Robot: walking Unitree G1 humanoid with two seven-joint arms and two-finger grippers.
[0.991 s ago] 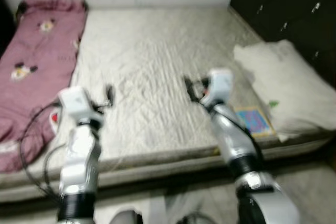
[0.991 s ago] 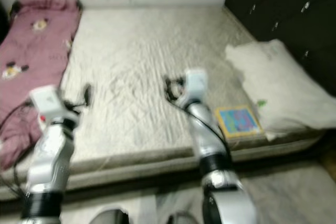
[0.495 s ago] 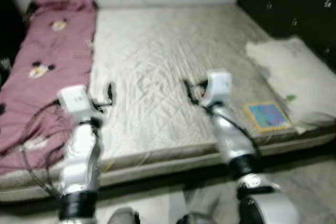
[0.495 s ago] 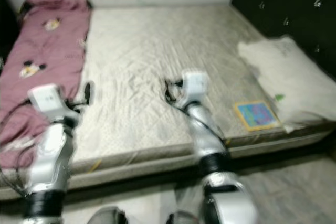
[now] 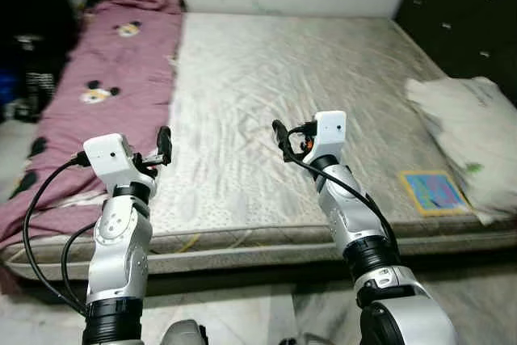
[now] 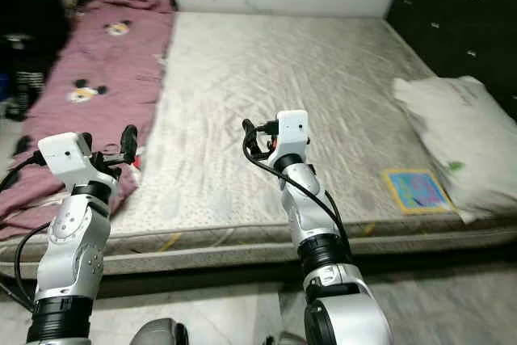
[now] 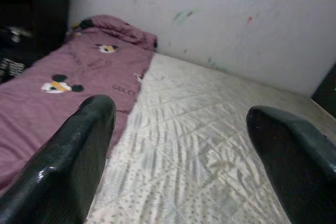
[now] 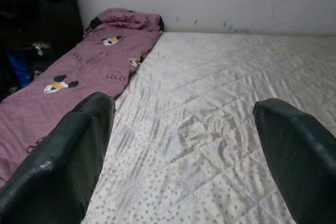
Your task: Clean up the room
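Blanket (image 5: 97, 111), pink and soft, is spread along the left edge of the bed (image 5: 307, 78). It is judged light and limp; a bunched fold is best pinched. Left gripper (image 5: 164, 145) and right gripper (image 5: 280, 136) are held above the bed's near edge, jaws wide open, nothing held.

Blanket (image 5: 105, 94) left, pillow (image 5: 468, 135) right.

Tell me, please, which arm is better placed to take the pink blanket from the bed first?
Probably the left. The left gripper is open and held up beside the pink blanket, which lies along the robot's left side of the mattress. The right gripper, also open, is over the middle of the mattress, farther from it.
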